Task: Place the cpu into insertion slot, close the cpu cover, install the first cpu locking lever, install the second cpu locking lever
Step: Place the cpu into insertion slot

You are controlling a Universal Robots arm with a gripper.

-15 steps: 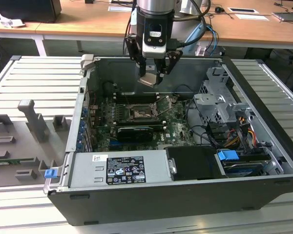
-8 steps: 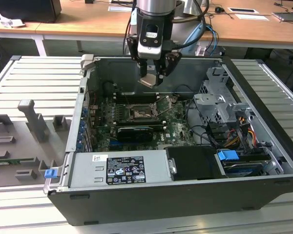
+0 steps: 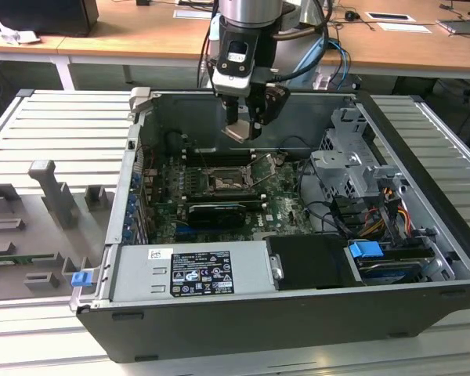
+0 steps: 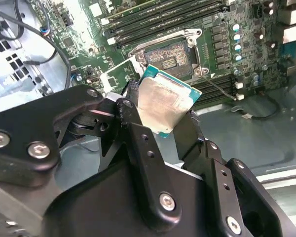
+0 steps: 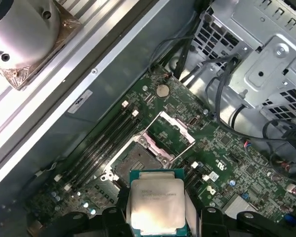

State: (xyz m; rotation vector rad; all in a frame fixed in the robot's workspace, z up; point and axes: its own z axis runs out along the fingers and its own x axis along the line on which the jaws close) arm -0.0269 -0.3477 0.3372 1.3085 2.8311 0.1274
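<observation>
A: What is the gripper point(image 3: 247, 128) doing?

B: It is hanging inside the open computer case point(image 3: 298, 329), above the motherboard point(image 5: 227, 148). Its two black fingers point(image 4: 133, 106) are pinching the cpu point(image 4: 163, 103) by opposite edges, closed only to the chip's width. The chip is riding clear of the board, its metal face turned toward both wrist cameras.

A: And the insertion slot point(image 5: 135, 160)?

B: It is lying bare beneath the chip. The cpu cover point(image 5: 170, 132) is standing swung up just beside it, with green board showing through its cut-out.

A: What is crowding the spot?

B: Long black memory slots point(image 5: 101, 143) are flanking the socket on two sides. A thin wire lever point(image 4: 219, 88) is sticking out from one socket corner. A silver drive cage point(image 3: 348, 168) with black cables point(image 5: 222, 84) is sitting toward the exterior view's right. In that view a black expansion card point(image 3: 215, 213) is lying just in front of the socket.
</observation>
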